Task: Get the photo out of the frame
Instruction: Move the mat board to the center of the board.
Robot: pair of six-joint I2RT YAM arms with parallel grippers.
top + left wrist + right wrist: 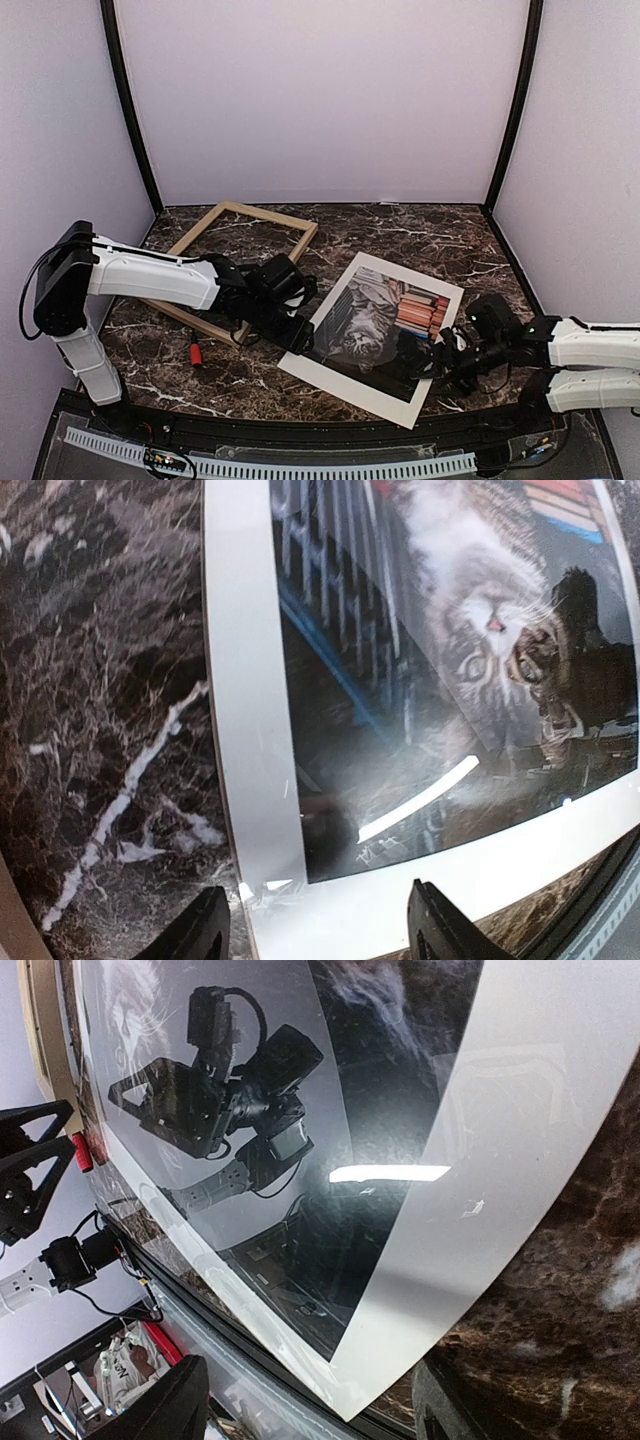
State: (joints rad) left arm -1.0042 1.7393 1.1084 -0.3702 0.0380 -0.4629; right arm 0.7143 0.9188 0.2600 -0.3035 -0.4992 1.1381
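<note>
The photo [372, 325], a cat print with red-orange books and white margins, lies flat on the marble table, out of the frame. The frame [258, 213], thin light wood and empty, lies at the back left, partly under my left arm. My left gripper [300, 338] is open at the photo's left corner; in the left wrist view its fingertips [198, 932] straddle that corner of the photo [420, 680]. My right gripper [428, 362] is open low over the photo's near right part; in the right wrist view the photo's near corner [400, 1340] lies between its fingers [160, 1405].
A small red object [196, 352] lies on the table in front of the frame. The table's near edge has a dark rim and a clear guard [300, 440]. Purple walls close the back and both sides.
</note>
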